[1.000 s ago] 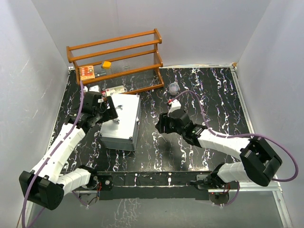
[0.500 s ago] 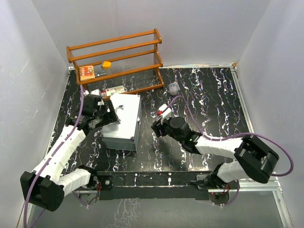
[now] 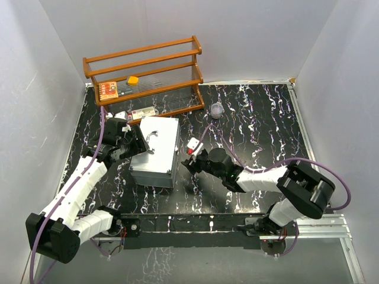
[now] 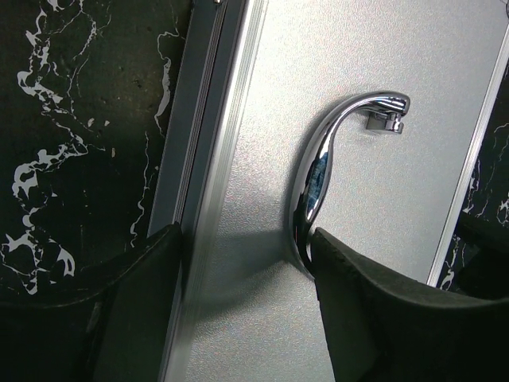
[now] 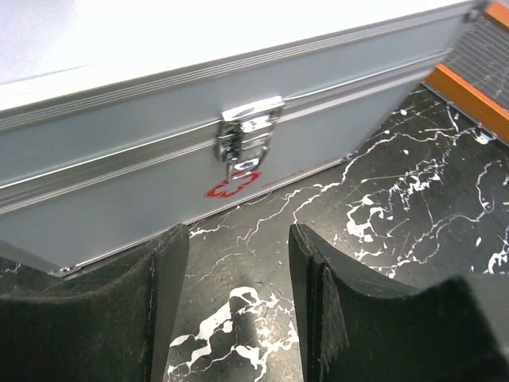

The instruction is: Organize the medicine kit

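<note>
The medicine kit point(image 3: 155, 152) is a silver-grey metal case lying shut on the black marbled table. My left gripper point(image 3: 134, 142) is open over the lid's left part. In the left wrist view point(image 4: 246, 267) one finger point(image 4: 135, 310) hangs at the lid's edge and the other point(image 4: 382, 310) touches the curved chrome handle point(image 4: 318, 171). My right gripper point(image 3: 186, 164) is open and empty, low over the table just right of the case. In the right wrist view point(image 5: 231, 247) it faces the case's side wall point(image 5: 119, 183), with its metal latch point(image 5: 248, 131) and red cross mark point(image 5: 235, 187).
A brown wooden slatted rack point(image 3: 145, 74) stands at the back left, holding an orange box point(image 3: 108, 90) and a small yellow piece point(image 3: 133, 80). Small white boxes point(image 3: 141, 112) lie between rack and case. A small clear cup point(image 3: 217, 109) sits behind the right gripper.
My right gripper has moved left, close to the case's latch side. The case has slid slightly to the right. The left gripper stays over the lid.
</note>
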